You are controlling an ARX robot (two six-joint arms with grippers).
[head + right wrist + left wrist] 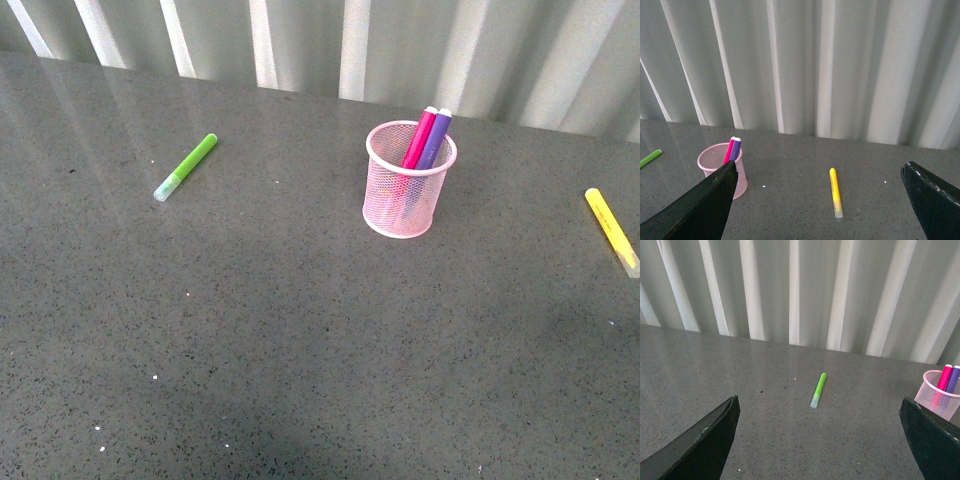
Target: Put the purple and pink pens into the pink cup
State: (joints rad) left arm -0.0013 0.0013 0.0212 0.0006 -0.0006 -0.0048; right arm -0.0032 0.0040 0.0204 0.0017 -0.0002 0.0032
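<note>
Pink cup, upper middle of the frame, already holds the pink pen and purple pen, leaning together on its rim. Both grippers hang wide apart, empty, backed away.

Pink pen and purple pen lean inside pink cup.
</note>
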